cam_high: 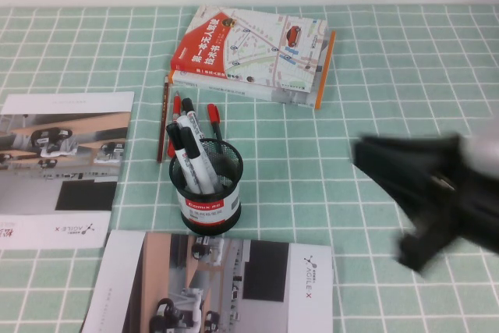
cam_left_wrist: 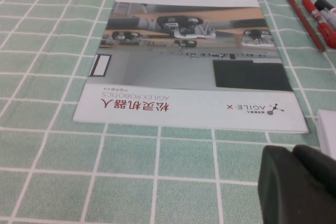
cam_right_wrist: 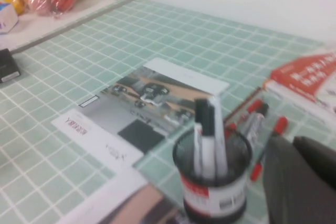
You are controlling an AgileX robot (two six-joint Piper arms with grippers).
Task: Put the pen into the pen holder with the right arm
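- The pen (cam_high: pixel 189 155) is a slim marker with a white barrel, black print and a black cap; it stands cap-up and leaning inside the pen holder (cam_high: pixel 207 193), beside other black-capped markers of the same look, so which of them is the task's own I cannot tell.
- The pen holder is a small round black wire-mesh cup with a red-and-white band at its base, upright on the worktop (cam_high: pixel 312 154) between the left brochure (cam_high: pixel 62 165) and the near brochure (cam_high: pixel 222 282).
- Behind the cup lie red-capped markers (cam_high: pixel 214 118) and a thin brown pencil (cam_high: pixel 163 118), just in front of a stack of books (cam_high: pixel 253 52).
- The right pincer (cam_high: pixel 421 193) hangs over the worktop well to the right of the cup, touching nothing that shows; it is a dark smear, and I cannot tell whether its fingers are apart or together.
- The left pincer (cam_left_wrist: pixel 299 184) is held back from the left brochure; only part of its dark body shows, and I cannot tell its state.
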